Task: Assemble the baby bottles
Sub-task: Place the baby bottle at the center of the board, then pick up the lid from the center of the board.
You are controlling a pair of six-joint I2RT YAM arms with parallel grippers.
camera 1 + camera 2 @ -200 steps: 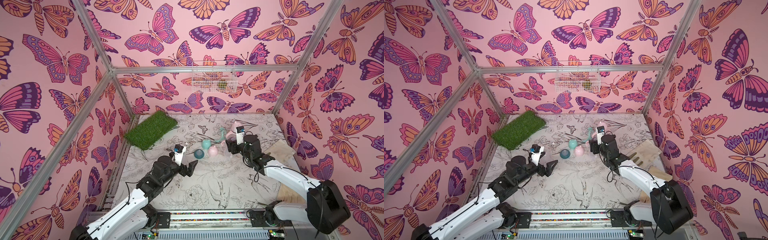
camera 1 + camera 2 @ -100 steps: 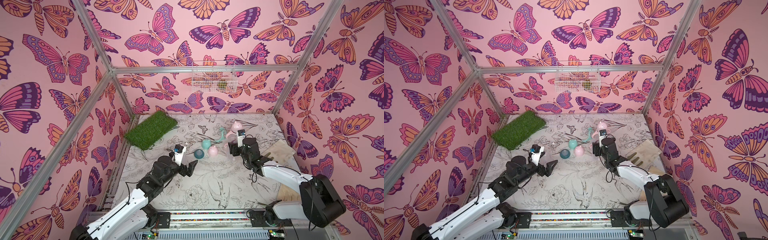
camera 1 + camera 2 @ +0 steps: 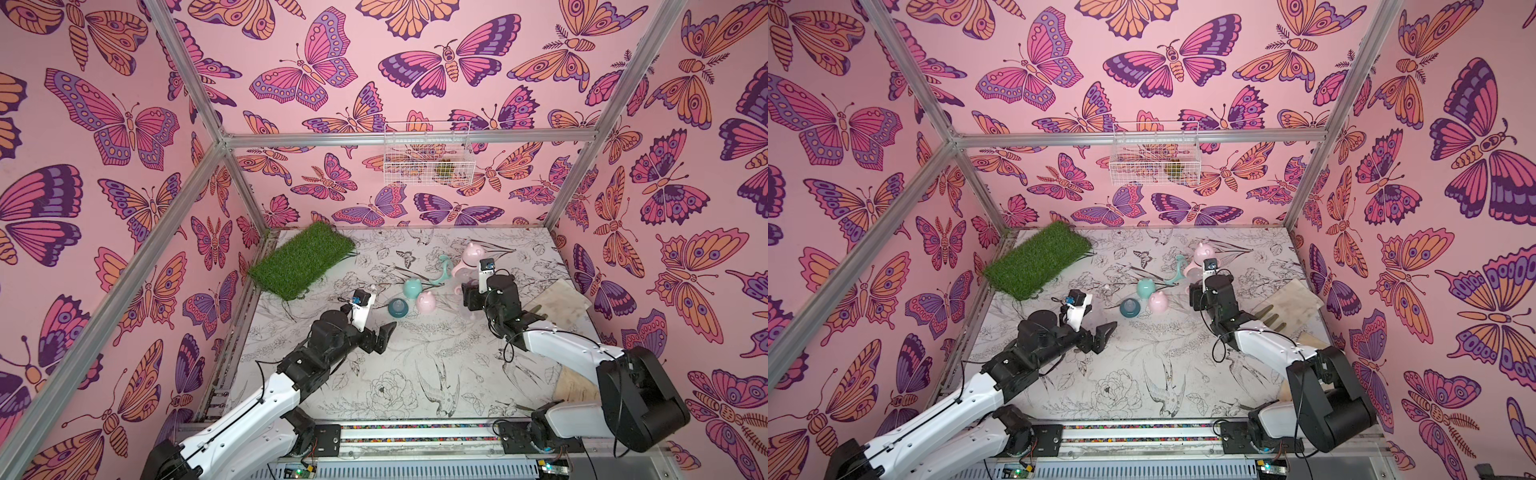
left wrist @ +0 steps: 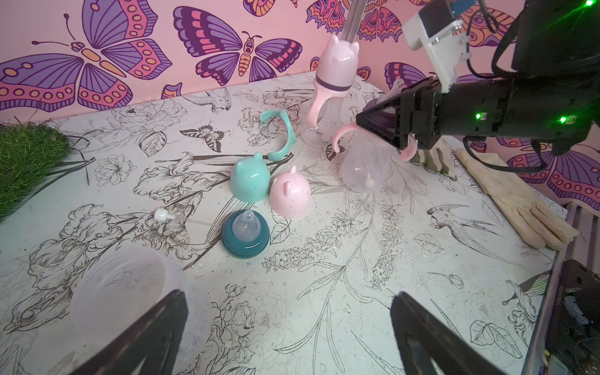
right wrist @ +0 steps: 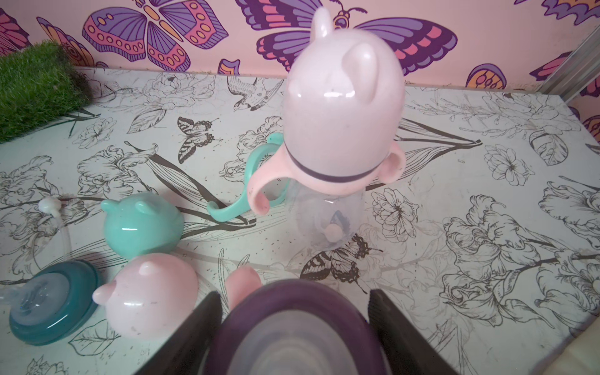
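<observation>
In right gripper — purple collar

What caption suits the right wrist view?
Right gripper grips a purple collar facing a capped bottle, with teal cap and pink cap loose.

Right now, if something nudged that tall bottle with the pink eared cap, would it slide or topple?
Probably topple: the capped pink bottle stands upright and tall, its cap and handles carried high. No liquid shows in the clear body, so it is likely light and easily shoved. The glossy cap may slip in a pinch.
</observation>
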